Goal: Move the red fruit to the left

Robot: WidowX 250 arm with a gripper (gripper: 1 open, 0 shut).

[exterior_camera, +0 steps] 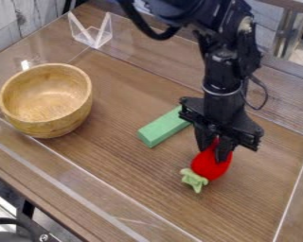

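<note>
One small, round, red toy fruit (pixel 212 164) is being pinched by the black gripper (pixel 219 151), its jaws nearly closed around it. It should be lifted slowly and kept clear of the green block (pixel 163 127).

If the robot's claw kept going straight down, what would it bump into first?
The gripper points down onto the red fruit, its fingers already either side of it. Under that is the wooden table.

Glossy black jointed arm (pixel 223 57), black cable, black gripper (pixel 219 149).

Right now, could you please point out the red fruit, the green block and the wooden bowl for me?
red fruit (pixel 212 164), camera view, on its red body below the claw.
green block (pixel 161 128), camera view, its top face.
wooden bowl (pixel 18 116), camera view, its outer wall.
</note>
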